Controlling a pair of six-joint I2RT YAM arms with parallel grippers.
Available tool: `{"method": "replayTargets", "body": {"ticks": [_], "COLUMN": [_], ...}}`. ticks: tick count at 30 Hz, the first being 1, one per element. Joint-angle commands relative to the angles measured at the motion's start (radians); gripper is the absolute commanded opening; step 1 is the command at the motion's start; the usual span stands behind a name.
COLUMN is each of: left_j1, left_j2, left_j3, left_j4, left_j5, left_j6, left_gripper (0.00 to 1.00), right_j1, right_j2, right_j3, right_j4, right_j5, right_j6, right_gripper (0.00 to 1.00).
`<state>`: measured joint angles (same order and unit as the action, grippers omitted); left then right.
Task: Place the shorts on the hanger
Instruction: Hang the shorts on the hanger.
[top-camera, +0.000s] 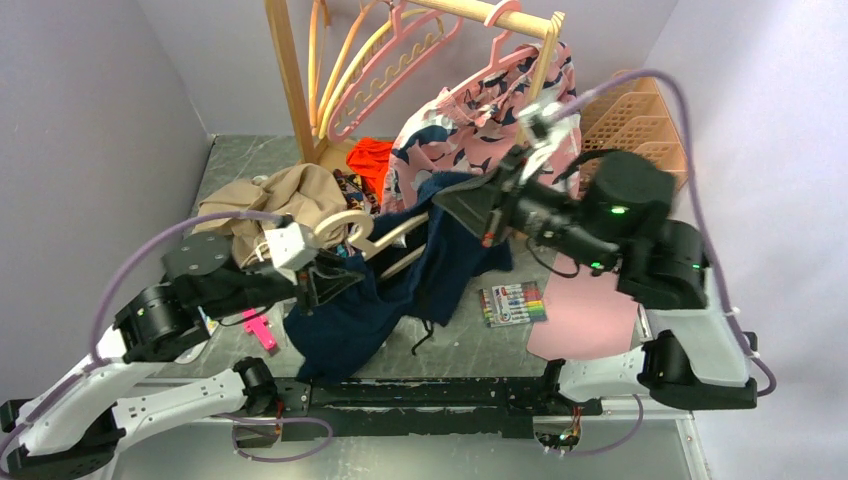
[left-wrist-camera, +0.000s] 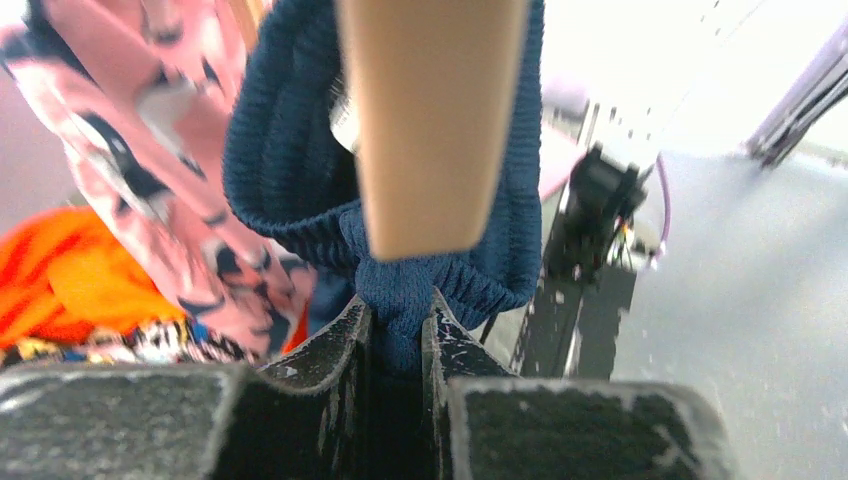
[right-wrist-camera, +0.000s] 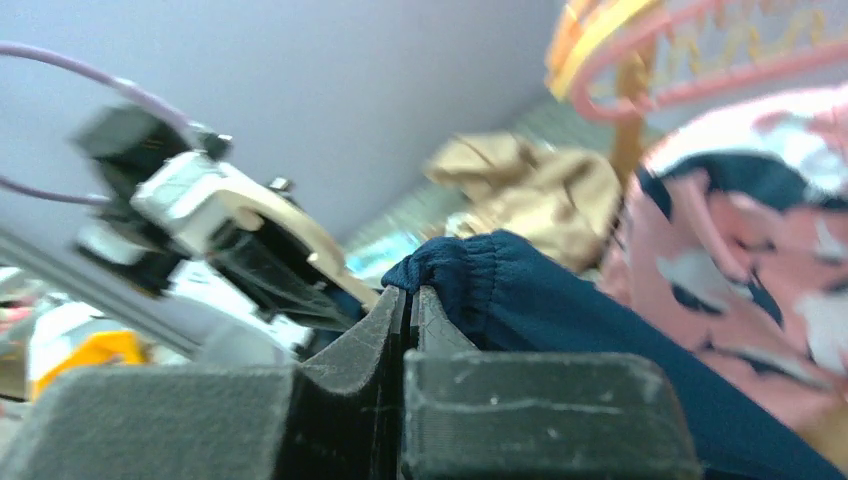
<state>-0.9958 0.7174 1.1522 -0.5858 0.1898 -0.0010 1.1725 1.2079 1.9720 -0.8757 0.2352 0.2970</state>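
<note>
Between the left gripper (top-camera: 322, 283) and the right gripper (top-camera: 478, 207), from above, the shorts (top-camera: 440, 265) hang stretched over the hanger (top-camera: 385, 238), probably to keep the waistband open along its arm; in the left wrist view, the jaws pinch a waistband fold just below the hanger's end. At the right jaws' tips, pressed together, the waistband edge is nipped; no writing is legible.

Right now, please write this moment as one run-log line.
left end effector: shut on shorts | right end effector: shut on shorts | hanger: at waistband
</note>
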Motion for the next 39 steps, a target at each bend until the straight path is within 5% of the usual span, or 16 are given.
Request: {"method": "replayTargets", "body": {"ticks": [1,8,16,23,39], "left_j1": [-0.001,-0.001,-0.001,-0.001,-0.001], "left_j2": [-0.061,-0.097,0.078,0.029,-0.13], "left_j3": [0.006,-0.114,-0.001,-0.065,-0.138], "left_j4": [0.208,0.255,0.197,0.269,0.312], "left_j5": [-0.02,-0.022,0.119,0.115,0.038], "left_j6": [-0.028,-0.082,-0.05,-0.073,-0.103], "left_gripper": [0.07,0.07,0.07,0.07,0.07], "right_j1": [0.003,0.003,0.003,0.004,0.003], "right_j2": [-0.061,-0.12,-0.008,-0.069,-0.185], "right_j3": [0.032,-0.356,-0.105,-0.355,-0.504], "right_j4": [0.188,0.25,0.252,0.299,0.234], "right_j5": [-0.204,-0.181,-0.28,-0.245,-0.176], "right_j6": [-0.028,0.032,-0.015,0.019,0.028], "right_gripper": [0.0,0.0,0.0,0.0,0.0]}}
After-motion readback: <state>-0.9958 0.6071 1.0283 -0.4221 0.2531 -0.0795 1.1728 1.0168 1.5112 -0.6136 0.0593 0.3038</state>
